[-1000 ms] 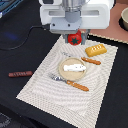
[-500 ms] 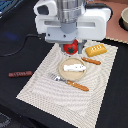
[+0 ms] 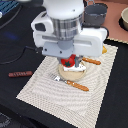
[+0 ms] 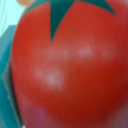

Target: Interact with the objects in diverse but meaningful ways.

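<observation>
Wrist view: tomato (image 4: 70,65) fills frame, claw (image 3: 70,61) apparently closed on it | exterior view, centre: tomato (image 3: 69,60) just above plate (image 3: 70,74) on ribbed mat (image 3: 95,97) | judgement: lower while carrying on toward front of mat, release gently, smooth round toy may roll | fork (image 3: 69,82) lower right of plate; sausage (image 3: 20,74) on counter (image 3: 114,111), left edge

The round red tomato (image 4: 65,70) with its green leaf top looks like smooth, glossy plastic. The pale striped placemat (image 3: 102,90) appears woven and matt. The black counter (image 3: 20,60) looks matt.
</observation>
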Controlling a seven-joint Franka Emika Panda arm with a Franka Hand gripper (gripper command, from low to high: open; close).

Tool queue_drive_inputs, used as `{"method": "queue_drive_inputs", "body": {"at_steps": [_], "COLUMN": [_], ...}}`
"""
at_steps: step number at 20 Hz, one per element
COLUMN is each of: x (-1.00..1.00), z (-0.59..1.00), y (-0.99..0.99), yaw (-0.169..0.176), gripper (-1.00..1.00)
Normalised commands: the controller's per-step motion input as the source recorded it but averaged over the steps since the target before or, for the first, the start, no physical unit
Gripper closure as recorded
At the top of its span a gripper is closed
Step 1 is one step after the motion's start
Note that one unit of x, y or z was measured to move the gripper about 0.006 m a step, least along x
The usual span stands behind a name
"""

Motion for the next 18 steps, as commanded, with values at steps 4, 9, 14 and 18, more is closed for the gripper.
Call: {"method": "queue_drive_inputs", "body": {"at_steps": [4,9,14,18], "x": [0.51,0.46,0.39,0.34], "z": [-0.13,-0.38,-0.36,-0.11], "y": [-0.66,-0.51,-0.49,-0.37], "yaw": [-0.082,-0.117,-0.109,-0.092], "gripper": [1.0,1.0,1.0,1.0]}}
